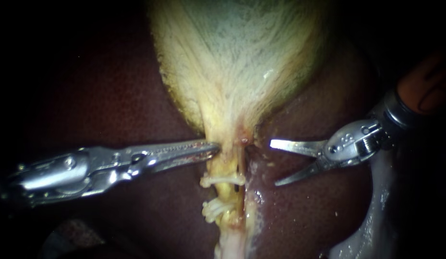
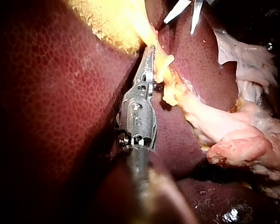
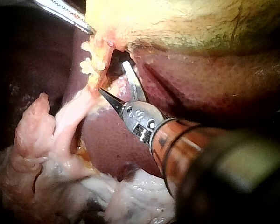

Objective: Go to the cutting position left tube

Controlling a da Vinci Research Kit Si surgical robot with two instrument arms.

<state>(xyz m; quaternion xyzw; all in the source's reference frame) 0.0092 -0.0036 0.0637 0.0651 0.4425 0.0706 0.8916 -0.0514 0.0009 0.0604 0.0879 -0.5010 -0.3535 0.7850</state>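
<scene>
Dark liver (image 1: 112, 96), gallbladder (image 1: 232, 57) gripped, right instrument (image 1: 274, 163) spread

The liver (image 1: 112, 86) is dark red-brown with a fine speckled grain. The gallbladder (image 1: 232, 62) is cream-yellow, streaked with white fibres and grey-green towards its middle. The tube (image 1: 223, 168) is yellow, crossed by two whitish clips (image 1: 223, 180). The left instrument (image 1: 216, 147) and right instrument (image 1: 273, 163) are silver; the right one's shaft is orange-brown. Loose tissue (image 3: 37, 140) is pale pink and white.

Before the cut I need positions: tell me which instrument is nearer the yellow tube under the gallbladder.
Left. The left instrument touches the yellow tube on one side; the right instrument, jaws open, stands apart on its other side.
</scene>
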